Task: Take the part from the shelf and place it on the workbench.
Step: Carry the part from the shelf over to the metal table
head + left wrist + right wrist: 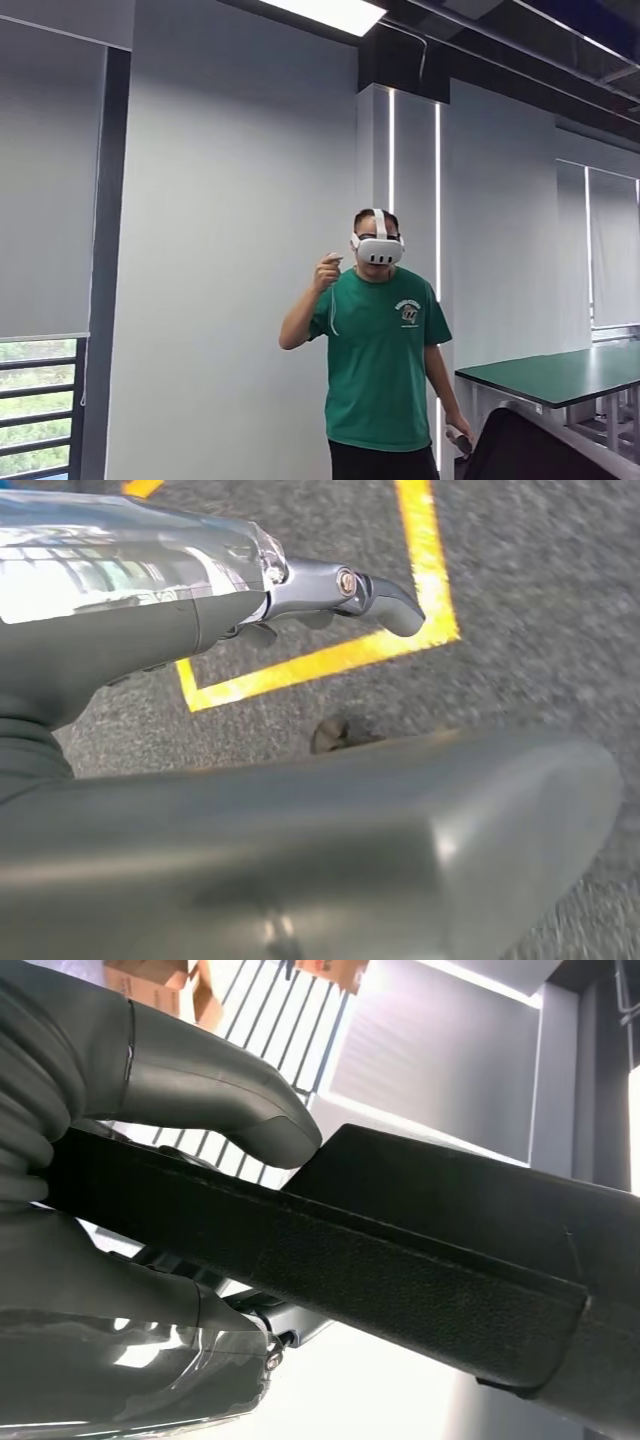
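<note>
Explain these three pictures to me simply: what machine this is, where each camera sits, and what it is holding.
This is a two-legged humanoid robot with two arms and fingered hands. The head view looks forward: a person in a green shirt wearing a white headset stands before a wall, with a green workbench to the right. A dark shape at the bottom edge is probably the black part.

The right wrist view sits behind the right hand, which grips that long black part.

The left wrist view looks down past the left hand, which holds nothing, at grey floor with yellow tape.
</note>
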Robot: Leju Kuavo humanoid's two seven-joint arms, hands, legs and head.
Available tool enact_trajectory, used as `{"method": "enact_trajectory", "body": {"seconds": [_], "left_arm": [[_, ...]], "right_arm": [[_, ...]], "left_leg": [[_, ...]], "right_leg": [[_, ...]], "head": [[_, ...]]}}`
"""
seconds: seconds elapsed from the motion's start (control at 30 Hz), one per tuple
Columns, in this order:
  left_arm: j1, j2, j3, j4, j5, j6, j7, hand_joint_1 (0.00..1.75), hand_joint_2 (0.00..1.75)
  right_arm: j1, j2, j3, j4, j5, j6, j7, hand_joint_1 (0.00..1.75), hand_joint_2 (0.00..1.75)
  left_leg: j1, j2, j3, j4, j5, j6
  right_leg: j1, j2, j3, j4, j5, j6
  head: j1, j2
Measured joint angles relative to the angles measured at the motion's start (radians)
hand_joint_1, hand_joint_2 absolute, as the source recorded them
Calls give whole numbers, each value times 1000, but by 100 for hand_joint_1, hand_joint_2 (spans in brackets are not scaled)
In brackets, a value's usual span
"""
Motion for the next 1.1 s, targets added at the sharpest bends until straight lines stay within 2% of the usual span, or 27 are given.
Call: {"method": "enact_trajectory", "body": {"seconds": [0.07,0.13,0.17,0.2,0.27,0.33,0.37,0.4,0.43,0.47,0.53,0.57,0.6,0.63,0.7,0.73,0.77,0.8,0.87,0.9,0.93,0.97,1.0,1.03,1.07,1.1], "left_arm": [[-1,-1,0,0,1,-1,0,0,175],[-1,-1,0,1,1,-1,-1,0,175],[-2,-2,0,1,1,-1,-2,0,175],[-3,-3,0,1,1,-1,-3,0,175],[-5,-4,0,1,2,-1,-5,0,175],[-2,-4,0,1,3,-1,-7,0,175],[-1,-4,0,1,3,-1,-7,0,175],[0,-4,0,1,4,-1,-7,0,175],[0,-4,0,1,4,-1,-7,0,175],[0,-4,0,1,4,-1,-7,0,175],[-1,-4,0,1,4,-1,-8,0,175],[-1,-4,0,1,4,-1,-8,0,175],[-1,-4,0,1,4,-1,-8,0,175],[-1,-4,0,1,4,-2,-9,0,175],[-3,-4,0,1,4,-2,-9,0,175],[-4,-4,0,1,4,-2,-9,0,175],[-6,-5,0,1,4,-2,-10,0,175],[-6,-5,0,1,4,-3,-10,0,175],[-3,-5,0,1,4,-2,-10,0,175],[0,-5,0,1,4,-2,-10,0,175],[2,-5,0,1,4,-1,-9,0,175],[3,-5,0,1,4,-1,-9,0,175],[4,-5,0,1,4,-1,-9,0,175],[3,-5,0,1,4,-1,-9,0,175],[3,-5,0,1,4,-1,-9,0,175],[2,-5,0,1,5,-2,-9,0,175]], "right_arm": [[3,0,0,0,-3,2,-2,175,175],[9,0,0,0,-4,2,-5,175,175],[13,0,0,0,-5,3,-6,175,175],[17,-1,0,0,-5,3,-6,175,175],[20,-3,0,-2,-5,4,-8,175,175],[22,-5,0,-3,-5,4,-10,175,175],[25,-6,0,-3,-5,4,-11,175,175],[29,-7,0,-3,-5,4,-12,175,175],[33,-8,0,-2,-5,4,-12,175,175],[35,-8,0,-2,-5,4,-13,175,175],[35,-9,0,-3,-5,4,-14,175,175],[35,-9,-1,-3,-5,4,-14,175,175],[34,-9,-1,-4,-5,4,-15,175,175],[34,-10,-1,-4,-5,4,-15,175,175],[36,-10,-3,-5,-6,4,-16,175,175],[35,-11,-5,-6,-7,5,-16,175,175],[34,-11,-6,-7,-8,6,-16,175,175],[33,-11,-6,-8,-10,6,-16,175,175],[34,-12,-7,-7,-11,7,-15,175,175],[36,-13,-8,-5,-12,7,-15,175,175],[38,-14,-8,-4,-12,8,-15,175,175],[40,-15,-9,-3,-13,9,-15,175,175],[41,-16,-10,-3,-14,10,-15,175,175],[42,-17,-11,-3,-15,12,-15,175,175],[43,-18,-12,-2,-17,14,-15,175,175],[44,-19,-14,-2,-19,15,-15,175,175]], "left_leg": [[8,-32,45,-109,49,-2],[7,-47,54,-134,49,5],[6,-40,53,-134,50,12],[5,-34,54,-135,51,18],[6,-19,55,-138,53,30],[4,-1,56,-139,52,37],[3,8,56,-139,50,39],[2,17,57,-139,49,39],[2,25,59,-139,46,39],[2,32,62,-139,44,39],[1,45,72,-140,37,35],[-1,52,77,-141,34,31],[-2,58,80,-142,31,26],[-2,65,83,-144,30,21],[-1,77,93,-153,26,9],[0,73,96,-150,20,4],[0,61,91,-131,4,2],[0,45,74,-90,-20,1],[-1,20,9,38,-75,0],[-2,16,-22,90,-87,0],[-2,13,-39,111,-81,0],[-3,11,-38,92,-54,1],[-3,7,-19,37,-13,3],[-2,-8,7,-29,25,6],[0,-26,30,-89,52,8],[1,-42,46,-127,65,11]], "right_leg": [[0,20,-5,17,-11,11],[0,36,-14,26,-14,21],[-2,42,-16,26,-14,24],[-3,38,-17,28,-16,29],[-4,6,-34,67,-43,38],[-7,-30,-89,181,-101,46],[-9,-37,-123,247,-126,48],[-10,-40,-147,292,-136,50],[-11,-42,-154,301,-127,51],[-11,-45,-142,270,-100,50],[-6,-71,-78,137,-33,42],[-1,-85,-50,79,-12,36],[4,-96,-34,45,-4,31],[8,-98,-29,32,-6,27],[7,-81,-25,22,-2,18],[5,-73,-20,13,1,12],[2,-66,-13,4,5,5],[-1,-60,-7,-3,7,1],[1,-42,-5,-4,7,-5],[2,-31,-4,-4,6,-6],[3,-19,-2,-3,4,-6],[3,-8,0,-2,2,-6],[3,3,4,-1,-1,-5],[2,13,6,3,-5,-2],[2,23,5,9,-10,2],[2,31,2,14,-13,7]], "head": [[0,0],[0,0],[0,0],[0,0],[0,0],[0,0],[0,0],[0,0],[0,0],[0,0],[0,0],[0,0],[0,0],[0,0],[0,0],[0,0],[0,0],[0,0],[0,0],[0,0],[0,0],[0,0],[0,0],[0,0],[0,0],[0,0]]}}
